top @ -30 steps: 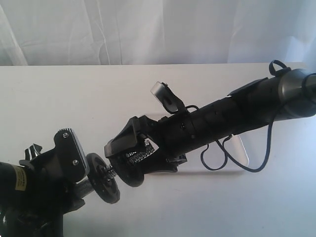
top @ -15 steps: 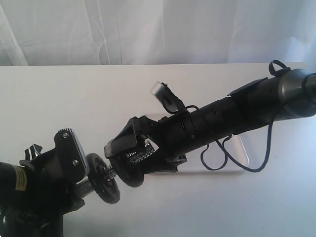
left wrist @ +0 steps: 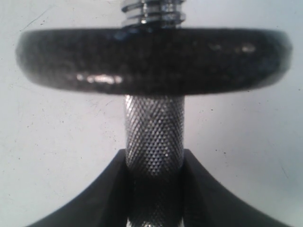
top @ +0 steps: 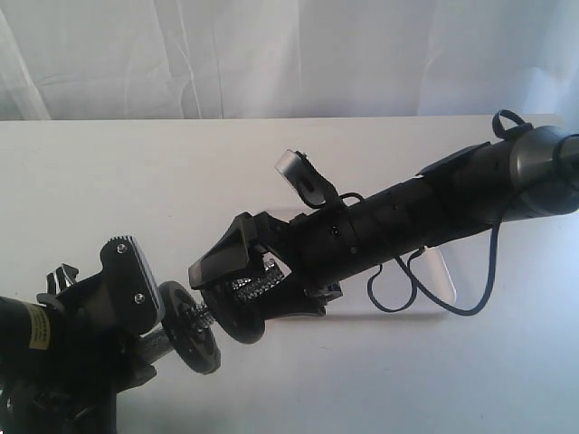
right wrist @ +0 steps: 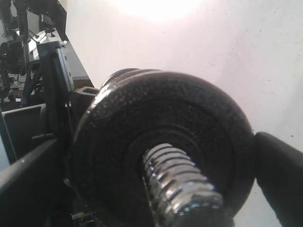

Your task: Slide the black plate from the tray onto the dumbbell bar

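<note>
left gripper (left wrist: 154, 157): clenched on the knurled middle of the dumbbell bar (left wrist: 154, 130).
first plate (top: 190, 333): on the bar, near the left fingers.
black plate (right wrist: 189, 123): on the bar's threaded end, just beside the first plate.
right gripper (right wrist: 154, 170): fingers spread wide either side of the black plate; I read it as released.
tray (top: 443, 276): behind the right arm, mostly hidden.

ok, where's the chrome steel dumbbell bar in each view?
Exterior: shiny chrome steel dumbbell bar lower left, slanting up-right.
Left wrist: bar at picture centre, knurled shaft upright between left claw fingers.
Right wrist: bar at bottom centre, threaded end toward camera.
Shared landmark: coarse thread poking from a matte-black round weight plate.
</note>
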`<state>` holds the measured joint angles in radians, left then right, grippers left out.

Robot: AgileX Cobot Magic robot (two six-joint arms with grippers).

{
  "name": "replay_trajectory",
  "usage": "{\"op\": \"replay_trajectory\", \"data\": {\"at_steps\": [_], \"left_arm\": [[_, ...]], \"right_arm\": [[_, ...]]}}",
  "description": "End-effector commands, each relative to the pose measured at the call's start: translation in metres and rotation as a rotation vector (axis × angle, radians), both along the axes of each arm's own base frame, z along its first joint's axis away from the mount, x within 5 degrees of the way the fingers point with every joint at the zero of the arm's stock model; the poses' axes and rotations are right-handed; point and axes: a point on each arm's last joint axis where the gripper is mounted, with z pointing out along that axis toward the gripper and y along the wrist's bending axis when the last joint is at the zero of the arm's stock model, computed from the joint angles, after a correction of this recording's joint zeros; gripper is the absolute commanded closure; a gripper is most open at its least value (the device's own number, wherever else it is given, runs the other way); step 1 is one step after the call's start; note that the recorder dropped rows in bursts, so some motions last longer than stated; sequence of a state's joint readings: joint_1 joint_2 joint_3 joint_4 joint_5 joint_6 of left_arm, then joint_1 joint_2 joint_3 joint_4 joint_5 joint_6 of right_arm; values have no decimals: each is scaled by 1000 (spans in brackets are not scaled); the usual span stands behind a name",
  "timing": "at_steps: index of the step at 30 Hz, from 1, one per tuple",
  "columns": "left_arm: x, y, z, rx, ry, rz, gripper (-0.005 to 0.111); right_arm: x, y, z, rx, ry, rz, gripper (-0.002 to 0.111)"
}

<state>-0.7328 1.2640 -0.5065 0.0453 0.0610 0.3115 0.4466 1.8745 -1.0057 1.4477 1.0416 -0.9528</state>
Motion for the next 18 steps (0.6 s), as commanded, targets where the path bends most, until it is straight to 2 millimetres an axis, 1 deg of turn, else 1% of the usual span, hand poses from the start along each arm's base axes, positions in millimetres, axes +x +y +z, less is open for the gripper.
{"op": "replay_trajectory", "data": {"at_steps": [1,2,8,18], "left_arm": [[21,-20,41,-325,-351,14,107],[21,-20,41,-325,-351,14,107],[21,-20,41,-325,-351,14,107],[21,-20,41,-325,-351,14,107]], "right_arm": [[-12,6,28,163,39,102,3],[-11,7,28,164,37,102,3],[2,-9,29,168,31,43,3],[0,-10,27,141,23,68,3]]}}
